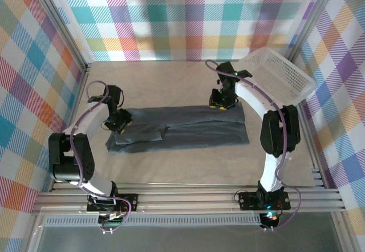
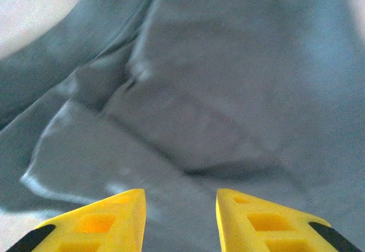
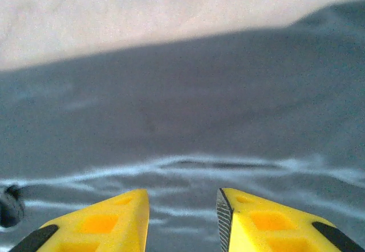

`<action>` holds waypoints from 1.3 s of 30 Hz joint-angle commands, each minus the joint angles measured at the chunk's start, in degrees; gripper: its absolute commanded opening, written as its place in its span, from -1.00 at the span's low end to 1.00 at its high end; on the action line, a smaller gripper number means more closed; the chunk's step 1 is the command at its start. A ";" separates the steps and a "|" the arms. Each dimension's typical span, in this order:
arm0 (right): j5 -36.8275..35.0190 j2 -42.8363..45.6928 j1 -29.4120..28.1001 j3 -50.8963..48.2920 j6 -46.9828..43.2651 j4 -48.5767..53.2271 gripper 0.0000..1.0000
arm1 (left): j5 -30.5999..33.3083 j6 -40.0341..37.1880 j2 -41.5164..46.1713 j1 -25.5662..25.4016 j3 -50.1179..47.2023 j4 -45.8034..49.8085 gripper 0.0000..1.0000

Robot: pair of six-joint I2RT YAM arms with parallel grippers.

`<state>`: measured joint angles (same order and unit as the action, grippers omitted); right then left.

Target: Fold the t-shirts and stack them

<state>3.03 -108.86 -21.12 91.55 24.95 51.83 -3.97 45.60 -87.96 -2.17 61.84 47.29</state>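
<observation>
A dark slate-grey t-shirt [image 1: 182, 129] lies folded into a long band across the middle of the table. My left gripper [image 1: 118, 122] hovers over its left end, open, with only cloth [image 2: 217, 104] showing between the yellow fingers [image 2: 108, 220]. Over the shirt's far right edge sits my right gripper [image 1: 222, 101], also open, its fingers [image 3: 262, 218] well above the cloth [image 3: 188, 121] near the edge where the shirt meets the bare table [image 3: 142, 12]. Neither gripper holds anything.
A white mesh basket [image 1: 276, 75] leans tilted at the back right corner against the checked wall. Bare beige tabletop [image 1: 171, 169] runs in front of the shirt and behind it. Metal frame posts and rails border the table.
</observation>
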 commanded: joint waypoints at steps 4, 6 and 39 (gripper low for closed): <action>-0.44 -1.28 5.21 -4.45 -1.83 0.62 -0.27 | -5.98 15.06 6.18 -6.42 -6.10 -1.22 -0.27; -2.31 -4.00 7.48 -1.73 -1.99 3.32 -0.27 | -4.85 20.20 5.38 -9.51 -5.89 -2.34 -0.28; 10.73 1.64 -9.80 -26.22 18.32 5.27 -0.29 | -11.83 9.22 -66.87 -16.63 74.76 -12.05 -0.42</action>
<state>6.09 -108.81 -29.04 68.01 36.10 60.05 -10.26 58.11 -147.55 -15.55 130.54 35.53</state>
